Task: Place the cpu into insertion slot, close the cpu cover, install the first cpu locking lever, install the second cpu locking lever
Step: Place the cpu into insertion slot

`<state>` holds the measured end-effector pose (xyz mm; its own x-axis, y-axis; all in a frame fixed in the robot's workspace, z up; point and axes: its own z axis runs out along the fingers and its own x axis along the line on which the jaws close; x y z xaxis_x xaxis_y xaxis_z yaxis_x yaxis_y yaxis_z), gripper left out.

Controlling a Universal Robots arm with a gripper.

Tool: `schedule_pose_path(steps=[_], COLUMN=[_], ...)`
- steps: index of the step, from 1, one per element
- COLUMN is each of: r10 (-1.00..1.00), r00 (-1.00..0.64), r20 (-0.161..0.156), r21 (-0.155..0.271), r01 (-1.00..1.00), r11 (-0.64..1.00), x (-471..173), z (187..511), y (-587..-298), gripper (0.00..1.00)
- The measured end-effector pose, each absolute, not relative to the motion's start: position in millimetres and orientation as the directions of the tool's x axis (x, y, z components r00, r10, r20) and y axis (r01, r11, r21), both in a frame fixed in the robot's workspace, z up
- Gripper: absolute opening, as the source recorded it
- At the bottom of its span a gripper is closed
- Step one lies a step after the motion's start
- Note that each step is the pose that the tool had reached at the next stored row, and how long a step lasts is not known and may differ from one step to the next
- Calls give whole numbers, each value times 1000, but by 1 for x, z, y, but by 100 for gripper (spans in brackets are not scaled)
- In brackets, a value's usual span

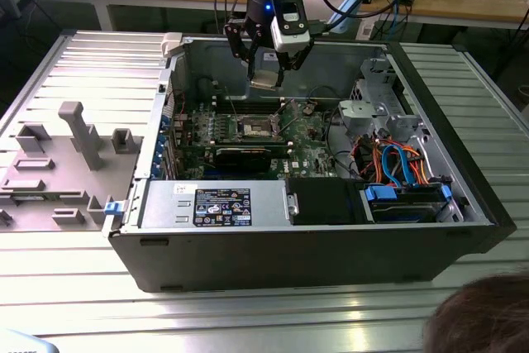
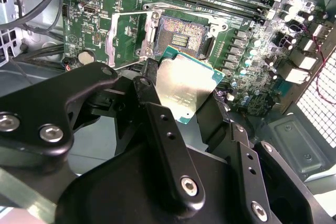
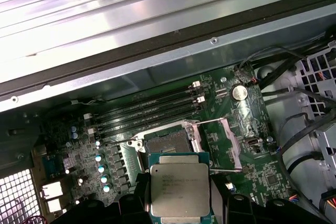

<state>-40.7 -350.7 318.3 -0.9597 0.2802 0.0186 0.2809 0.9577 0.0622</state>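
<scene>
Exterior view: my gripper (image 1: pixel 266 73) hangs over the far edge of the open pc case (image 1: pixel 331 229), clamped on the cpu (image 1: pixel 264 83). The chip is well above the motherboard (image 1: pixel 310 134), not yet down. The insertion slot (image 1: pixel 254 127) sits mid-board, nearer the case's front edge than the chip.

Second wrist view: cpu (image 2: pixel 184 85) pinched by two opposite edges betw. my black fingers (image 2: pixel 157 124), metal top up. Insertion slot (image 2: pixel 181 35) bare, pin field exposed. The cpu cover (image 2: pixel 126 38) is swung open, lying to one side of the slot.

First wrist view: cpu (image 3: pixel 179 187) hovers short of the insertion slot (image 3: pixel 168 142), apart from it, edges at a slight angle to its rim.

Risk, my guess: a slight tilt or offset in the grip and a corner lands on the pins first & bends them. Wrong notch orientation would jam it. The open cover could also catch a finger.

Surface & room: the case lies on its side on a ribbed metal bench (image 1: pixel 248 312). A grey fixture tray (image 1: pixel 58 163) sits at the bench edge on the exterior view's left, w/ wooden desks (image 1: pixel 463 6) & cables behind. A person's head (image 1: pixel 483 320) shows at a near corner.
</scene>
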Motion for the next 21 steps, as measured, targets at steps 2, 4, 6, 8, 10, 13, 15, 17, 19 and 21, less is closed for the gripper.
schedule_pose_path(steps=[2, 4, 6, 8, 10, 13, 15, 17, 19, 21], r10=[281, 282, 283, 285, 286, 288, 289, 290, 293, 297], r00=[-959, -959, -959, -958, -958, -958, -957, -957, -956, -955], r20=[19, 19, 19, 19, 19, 19, 19, 19, 19, 19], r21=[62, 62, 62, 62, 62, 62, 62, 62, 62, 62], r01=[282, 283, 284, 285, 287, 288, 289, 291, 293, 298], r11=[957, 957, 957, 956, 956, 955, 955, 955, 954, 953], x=[-41, -41, -41, -41, -41, -41, -41, -41, -41, -41], z=[318, 318, 318, 318, 318, 318, 318, 318, 318, 318], y=[-351, -351, -351, -351, -351, -351, -351, -351, -351, -351], gripper=[55, 55, 55, 55, 55, 55, 55, 55, 55, 55])
